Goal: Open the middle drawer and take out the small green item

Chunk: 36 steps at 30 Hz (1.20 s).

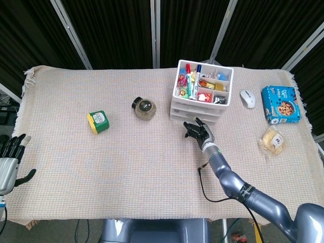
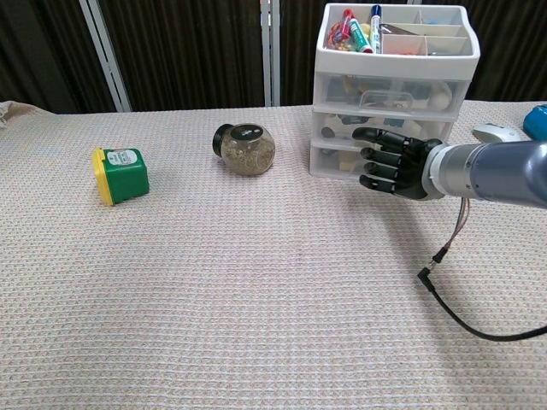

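The white three-drawer unit (image 1: 201, 100) (image 2: 393, 85) stands at the back right, its top tray full of markers and small items. All its drawers are pushed in. The middle drawer (image 2: 335, 125) shows unclear shapes through its clear front; I can make out no green item. My right hand (image 1: 199, 132) (image 2: 395, 161) hovers just before the drawer fronts, fingers extended and holding nothing, fingertips (image 2: 361, 134) at middle-drawer height. Whether they touch the front I cannot tell. My left hand (image 1: 9, 156) hangs empty, fingers apart, off the table's left edge.
A green box with a yellow lid (image 1: 98, 122) (image 2: 120, 174) and a round jar (image 1: 145, 108) (image 2: 246, 148) lie left of the unit. A mouse (image 1: 247, 98), blue cookie box (image 1: 281, 104) and bagged snack (image 1: 274, 140) lie right. A black cable (image 2: 440, 286) trails from my right wrist.
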Each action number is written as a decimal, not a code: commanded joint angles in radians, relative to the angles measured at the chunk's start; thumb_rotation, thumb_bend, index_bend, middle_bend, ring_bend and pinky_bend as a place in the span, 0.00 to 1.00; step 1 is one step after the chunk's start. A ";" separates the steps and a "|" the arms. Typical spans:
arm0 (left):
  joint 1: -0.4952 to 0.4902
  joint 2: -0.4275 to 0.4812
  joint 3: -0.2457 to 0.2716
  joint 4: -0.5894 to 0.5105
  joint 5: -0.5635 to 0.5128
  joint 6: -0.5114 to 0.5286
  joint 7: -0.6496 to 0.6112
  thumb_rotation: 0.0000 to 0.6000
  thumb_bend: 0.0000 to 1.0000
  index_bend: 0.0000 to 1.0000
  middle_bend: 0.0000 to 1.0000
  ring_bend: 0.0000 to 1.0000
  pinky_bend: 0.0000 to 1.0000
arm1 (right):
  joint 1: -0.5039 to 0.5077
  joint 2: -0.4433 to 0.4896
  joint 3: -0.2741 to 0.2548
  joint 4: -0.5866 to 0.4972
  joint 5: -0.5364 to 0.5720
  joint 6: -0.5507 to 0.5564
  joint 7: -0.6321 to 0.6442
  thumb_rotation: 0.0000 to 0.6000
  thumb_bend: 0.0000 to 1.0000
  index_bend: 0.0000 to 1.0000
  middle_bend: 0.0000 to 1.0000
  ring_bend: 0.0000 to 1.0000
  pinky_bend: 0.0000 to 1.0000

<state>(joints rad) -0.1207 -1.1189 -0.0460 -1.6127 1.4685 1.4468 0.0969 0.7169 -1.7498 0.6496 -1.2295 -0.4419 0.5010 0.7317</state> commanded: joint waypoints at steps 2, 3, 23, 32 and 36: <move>0.000 0.000 0.000 0.000 0.000 0.000 0.000 1.00 0.28 0.00 0.00 0.00 0.00 | 0.003 -0.004 0.003 0.005 0.000 -0.006 -0.001 1.00 0.26 0.34 0.78 0.79 0.66; 0.000 0.000 0.000 0.000 0.000 0.000 0.001 1.00 0.28 0.00 0.00 0.00 0.00 | 0.004 -0.005 0.003 0.007 0.001 -0.008 -0.001 1.00 0.26 0.34 0.78 0.79 0.66; 0.000 -0.001 0.001 0.001 0.001 0.002 0.004 1.00 0.28 0.00 0.00 0.00 0.00 | -0.024 -0.012 0.003 -0.048 -0.032 -0.036 0.006 1.00 0.27 0.35 0.78 0.79 0.66; 0.000 -0.002 0.000 0.001 0.001 0.003 0.006 1.00 0.28 0.00 0.00 0.00 0.00 | -0.060 -0.004 -0.014 -0.117 -0.064 -0.030 0.008 1.00 0.27 0.32 0.77 0.79 0.65; 0.001 -0.002 0.001 0.002 0.002 0.003 0.005 1.00 0.28 0.00 0.00 0.00 0.00 | -0.076 0.003 -0.039 -0.151 -0.077 -0.014 -0.006 1.00 0.27 0.28 0.76 0.79 0.64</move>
<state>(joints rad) -0.1200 -1.1207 -0.0452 -1.6111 1.4705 1.4502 0.1016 0.6482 -1.7499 0.6190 -1.3699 -0.5129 0.4796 0.7316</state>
